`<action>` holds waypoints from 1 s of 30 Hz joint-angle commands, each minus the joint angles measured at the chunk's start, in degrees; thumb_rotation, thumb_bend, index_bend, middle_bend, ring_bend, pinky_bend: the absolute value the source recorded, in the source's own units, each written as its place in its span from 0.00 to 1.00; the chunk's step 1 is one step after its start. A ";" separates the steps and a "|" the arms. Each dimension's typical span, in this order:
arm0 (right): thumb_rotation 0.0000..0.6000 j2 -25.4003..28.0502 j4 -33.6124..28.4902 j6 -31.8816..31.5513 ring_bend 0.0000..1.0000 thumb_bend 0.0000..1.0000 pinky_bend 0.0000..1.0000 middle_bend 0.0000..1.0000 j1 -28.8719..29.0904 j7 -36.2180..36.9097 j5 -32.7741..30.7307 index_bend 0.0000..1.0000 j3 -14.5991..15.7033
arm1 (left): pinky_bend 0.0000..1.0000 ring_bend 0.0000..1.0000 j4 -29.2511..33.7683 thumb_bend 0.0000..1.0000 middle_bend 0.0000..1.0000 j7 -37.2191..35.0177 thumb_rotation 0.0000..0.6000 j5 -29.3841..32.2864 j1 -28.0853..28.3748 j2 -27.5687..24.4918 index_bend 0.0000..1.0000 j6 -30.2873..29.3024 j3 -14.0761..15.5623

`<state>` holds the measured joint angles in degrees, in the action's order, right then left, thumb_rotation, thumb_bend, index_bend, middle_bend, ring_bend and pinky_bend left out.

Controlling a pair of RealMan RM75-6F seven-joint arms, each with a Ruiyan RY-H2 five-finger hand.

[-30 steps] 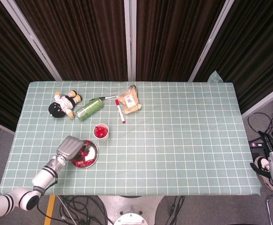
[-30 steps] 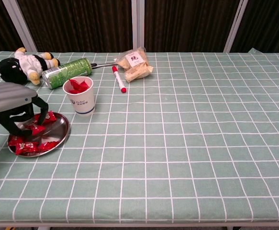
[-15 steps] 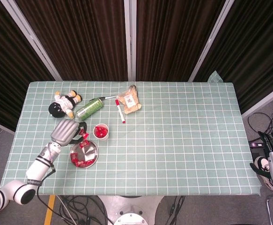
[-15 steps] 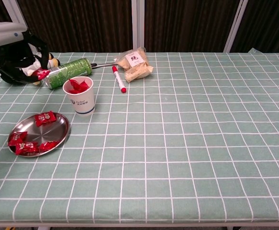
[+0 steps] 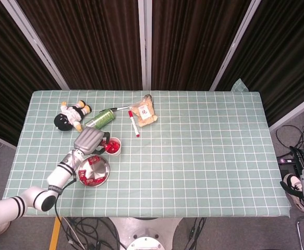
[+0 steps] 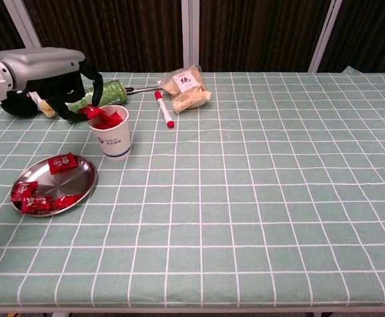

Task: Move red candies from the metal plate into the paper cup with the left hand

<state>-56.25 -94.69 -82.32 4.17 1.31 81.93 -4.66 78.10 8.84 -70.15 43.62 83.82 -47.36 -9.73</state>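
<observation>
A white paper cup (image 6: 115, 137) (image 5: 113, 148) with red candies inside stands just behind the metal plate (image 6: 49, 181) (image 5: 101, 169). Several red candies (image 6: 62, 162) lie on the plate, most at its front left edge (image 6: 31, 199). My left hand (image 6: 59, 82) (image 5: 91, 140) hovers over the cup's left rim and pinches one red candy (image 6: 90, 113) in its fingertips right above the opening. Off the table's right edge, well above the table top's height, sits my right hand (image 5: 301, 188); how its fingers lie is not visible.
Behind the cup lie a green can (image 6: 110, 89) (image 5: 100, 120) and a plush toy (image 5: 71, 115), partly hidden by my left hand in the chest view. A red marker (image 6: 164, 109) and a snack bag (image 6: 187, 88) lie further right.
My left hand rose from the plate with a candy, swung back toward the plush toy, then moved right over the cup. The right hand stayed put.
</observation>
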 commanded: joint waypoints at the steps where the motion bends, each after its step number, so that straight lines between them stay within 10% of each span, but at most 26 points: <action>1: 1.00 -0.02 0.03 0.05 0.03 0.09 0.18 0.12 -0.02 0.03 -0.08 0.00 0.01 | 1.00 0.96 -0.15 0.38 1.00 0.58 1.00 0.09 0.21 0.21 0.54 -0.04 0.41; 24: 1.00 -0.03 0.98 -0.12 0.03 0.09 0.18 0.12 0.01 1.34 0.31 0.00 -0.15 | 1.00 0.93 13.70 0.32 0.97 -1.07 1.00 -0.95 -9.93 -11.74 0.33 -15.39 2.29; 30: 1.00 -0.16 2.23 -1.58 0.02 0.11 0.16 0.11 -0.39 2.27 1.64 0.00 -0.07 | 0.76 0.58 14.29 0.27 0.65 2.79 1.00 2.85 -17.83 -15.04 0.33 -24.96 3.89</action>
<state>-56.37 -92.68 -83.75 3.85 3.30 83.26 -4.81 91.80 9.75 -69.23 29.34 70.48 -68.34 -6.78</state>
